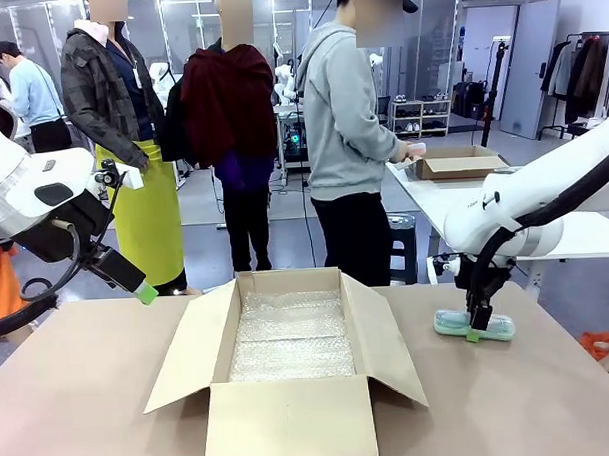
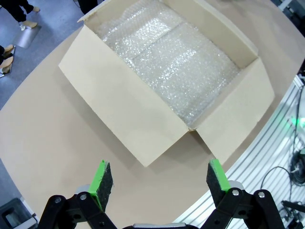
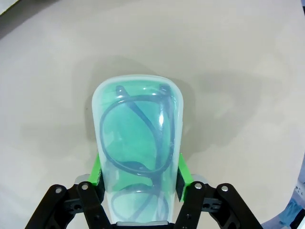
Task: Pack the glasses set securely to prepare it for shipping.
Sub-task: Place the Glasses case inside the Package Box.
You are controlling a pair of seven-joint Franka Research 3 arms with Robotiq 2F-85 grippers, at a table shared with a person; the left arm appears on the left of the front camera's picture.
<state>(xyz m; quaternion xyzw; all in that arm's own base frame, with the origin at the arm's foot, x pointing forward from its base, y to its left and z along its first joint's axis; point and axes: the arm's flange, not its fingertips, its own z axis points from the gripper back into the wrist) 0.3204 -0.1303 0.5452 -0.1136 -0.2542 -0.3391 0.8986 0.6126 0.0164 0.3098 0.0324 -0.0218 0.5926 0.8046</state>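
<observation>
**Mint case gripped, nothing packed yet**

Right gripper [image 3: 139,174] pads clamp the mint green case [image 3: 138,133], which sits on the table [image 1: 80,396] right of the open box [image 1: 292,429]. Left gripper [image 2: 159,183] is spread wide, empty. The box holds bubble wrap [image 1: 291,339] only; loading and closing remain.

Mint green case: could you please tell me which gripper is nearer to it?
Right. The right gripper clasps the mint green case; the left gripper hangs open, far across the cardboard box.
</observation>
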